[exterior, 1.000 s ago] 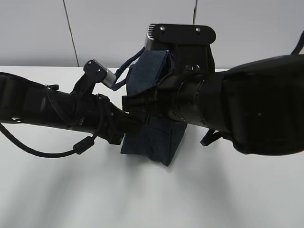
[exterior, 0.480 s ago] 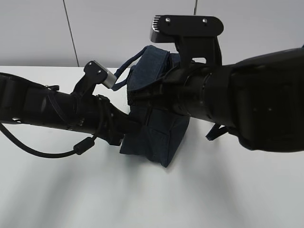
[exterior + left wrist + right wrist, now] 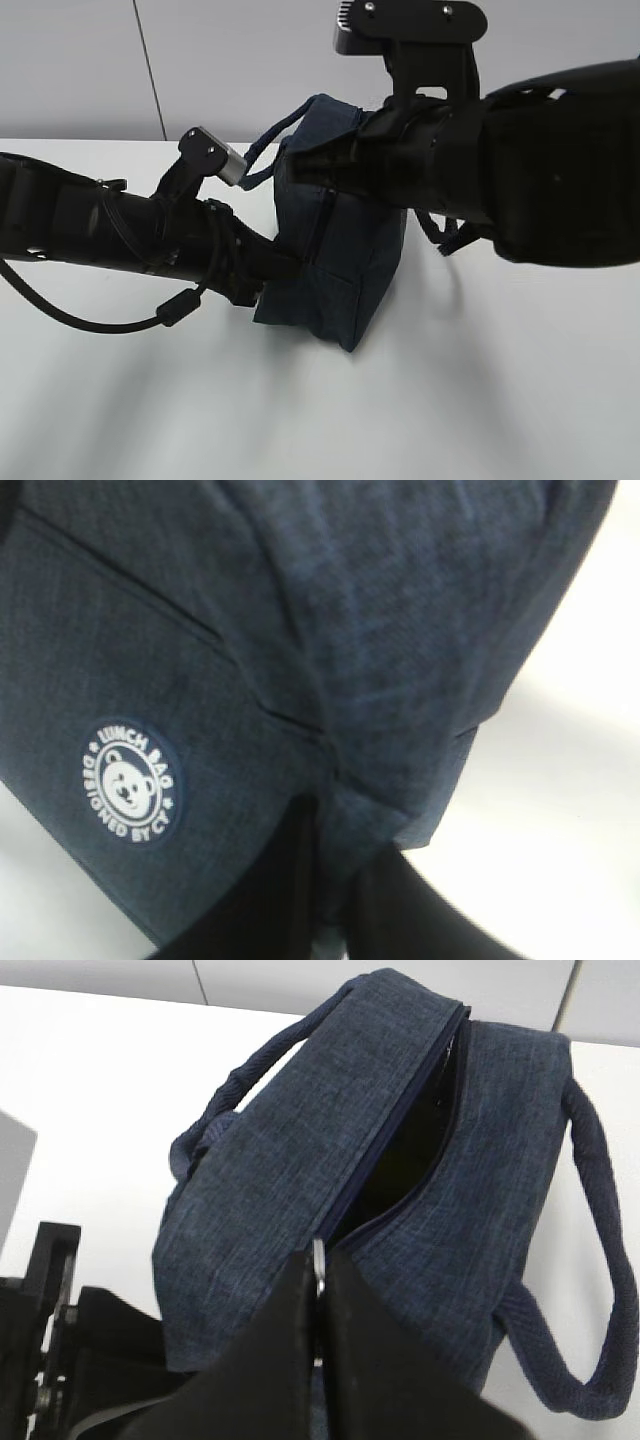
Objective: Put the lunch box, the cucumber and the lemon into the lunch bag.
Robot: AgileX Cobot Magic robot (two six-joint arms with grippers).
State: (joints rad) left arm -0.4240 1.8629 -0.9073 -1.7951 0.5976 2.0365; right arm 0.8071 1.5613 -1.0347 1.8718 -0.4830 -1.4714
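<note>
The dark navy fabric box-shaped lunch bag (image 3: 335,255) stands on the white desk (image 3: 480,400) between the two black arms, tilted, its near bottom corner on the surface. In the right wrist view its top zipper (image 3: 400,1130) is partly parted just beyond the right pincer (image 3: 318,1270), and the gap shows only darkness, so I cannot tell what lies inside; the lunch box, cucumber and lemon appear in no view. That same view shows both padded loop handles (image 3: 590,1260), one to each side of the pincer, where the exterior view shows mainly the far loop and a strap behind the arm. The left wrist view alone shows the bag's side panel with a round white bear badge (image 3: 130,782) reading "LUNCH BAG", up and to the left of the left pincer (image 3: 335,880). The right arm reaches across high over the bag's top, its wrist camera bracket (image 3: 410,25) uppermost; the left arm lies low along the desk, pointing at the bag's lower side. The right pincer is pressed together on the metal ring pull (image 3: 318,1257); the left is pinched on a fold of the bag's fabric.
</note>
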